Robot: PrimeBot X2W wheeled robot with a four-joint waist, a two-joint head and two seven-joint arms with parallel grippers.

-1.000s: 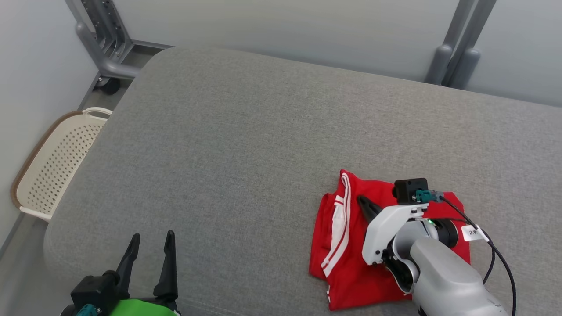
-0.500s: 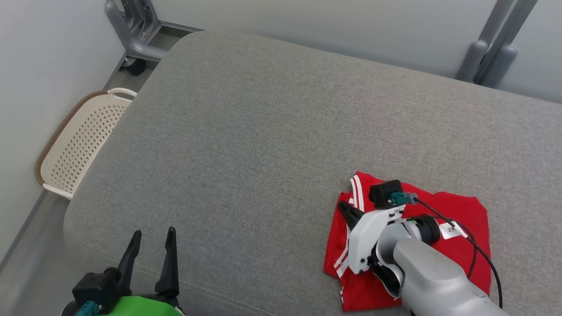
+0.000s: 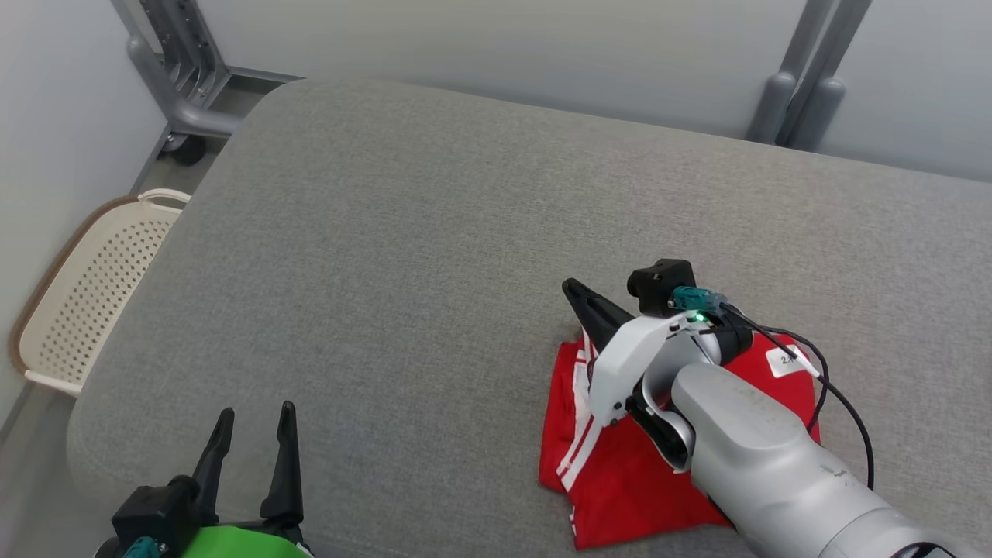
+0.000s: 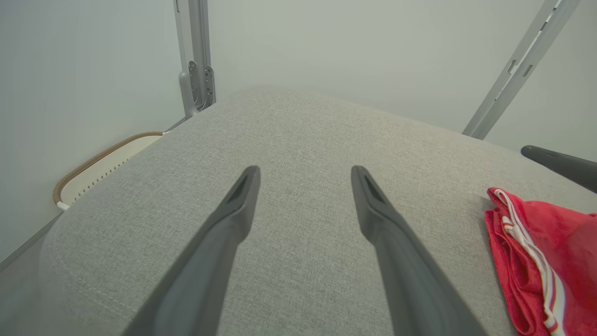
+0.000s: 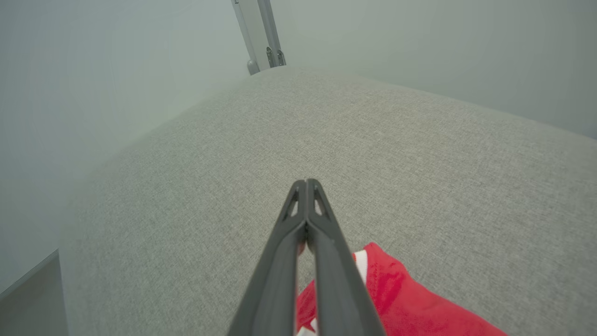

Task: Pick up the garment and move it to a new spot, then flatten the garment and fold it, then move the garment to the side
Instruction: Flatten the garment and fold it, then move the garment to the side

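Garment folded in head view, right pincer closed in wrist view

Silver-grey right forearm, white wrist shell, black cable, white tag; dark right end effector; green left cover.

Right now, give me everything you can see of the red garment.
The red garment is thin sporty-looking fabric with white stripes near its left edge, folded into a rough, rumpled rectangle, layers showing on that side. It lies flat on the grey cushion, toward its near right. The shut right gripper pokes out past its far left corner, and that arm hides its middle, so contact there cannot be told.
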